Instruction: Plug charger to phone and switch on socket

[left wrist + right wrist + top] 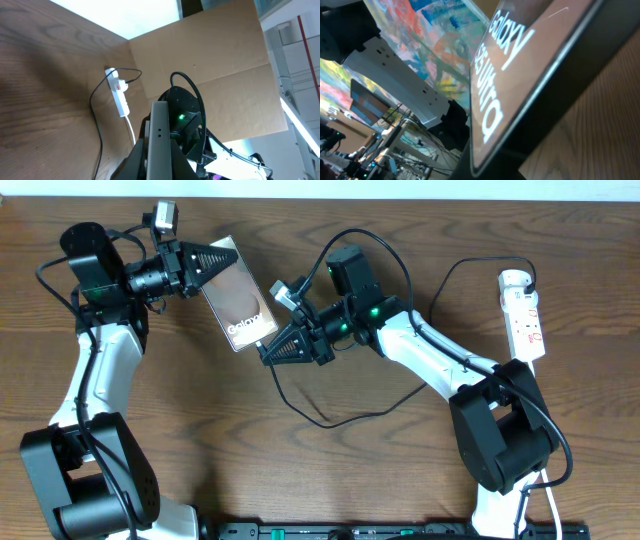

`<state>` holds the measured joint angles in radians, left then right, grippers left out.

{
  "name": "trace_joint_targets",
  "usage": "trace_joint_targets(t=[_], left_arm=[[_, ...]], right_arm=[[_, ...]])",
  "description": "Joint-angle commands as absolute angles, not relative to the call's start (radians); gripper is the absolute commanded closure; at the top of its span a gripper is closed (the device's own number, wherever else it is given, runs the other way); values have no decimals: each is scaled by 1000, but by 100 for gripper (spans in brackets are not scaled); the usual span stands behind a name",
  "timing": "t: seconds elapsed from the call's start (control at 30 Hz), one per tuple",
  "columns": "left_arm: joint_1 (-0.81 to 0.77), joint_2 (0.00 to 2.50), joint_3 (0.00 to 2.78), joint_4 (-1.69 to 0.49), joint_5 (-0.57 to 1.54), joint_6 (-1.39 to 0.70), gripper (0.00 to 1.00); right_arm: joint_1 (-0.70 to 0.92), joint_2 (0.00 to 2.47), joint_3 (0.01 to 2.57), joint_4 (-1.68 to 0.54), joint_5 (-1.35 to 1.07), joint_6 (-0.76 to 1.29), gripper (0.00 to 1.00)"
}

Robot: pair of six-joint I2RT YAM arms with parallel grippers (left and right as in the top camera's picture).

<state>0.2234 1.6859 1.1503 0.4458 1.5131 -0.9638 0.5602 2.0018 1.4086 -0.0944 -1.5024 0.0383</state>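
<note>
The phone (240,295), brownish with white "Galaxy" lettering, is held tilted above the table. My left gripper (213,262) is shut on its far end; in the left wrist view its grey edge (160,135) sits between the jaws. My right gripper (268,350) is shut at the phone's near end. The charger cable (320,420) runs from those jaws in a loop across the table. Its plug tip shows at the phone's near end. The right wrist view shows the phone's lettering (515,70) very close. The white socket (523,310) lies at the far right and also shows in the left wrist view (119,95).
The thin black cable (96,125) trails over the wooden table toward the socket. A cardboard wall (210,75) stands at the right side of the table. The right arm (440,360) stretches across the middle of the table.
</note>
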Motion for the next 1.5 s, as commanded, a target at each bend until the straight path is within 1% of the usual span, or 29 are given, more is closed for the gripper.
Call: trace_joint_targets(t=[0.0, 0.2, 0.57, 0.97, 1.23, 1.47], left_arm=[[223, 1672, 1160, 452, 1537, -936, 93], [223, 1672, 1160, 451, 1545, -895, 93], [223, 1672, 1160, 451, 1552, -989, 93], [223, 1672, 1160, 452, 1552, -961, 93], [223, 1672, 1160, 452, 1553, -950, 93], [223, 1672, 1160, 452, 1559, -925, 92]], right_arm=[[557, 2001, 1406, -89, -1540, 40, 99], [557, 2001, 1406, -89, -1540, 40, 99], [557, 2001, 1406, -89, -1528, 39, 99], [557, 2001, 1406, -81, -1529, 43, 99], [557, 2001, 1406, -11, -1529, 143, 99], [557, 2001, 1406, -1, -1528, 173, 99]])
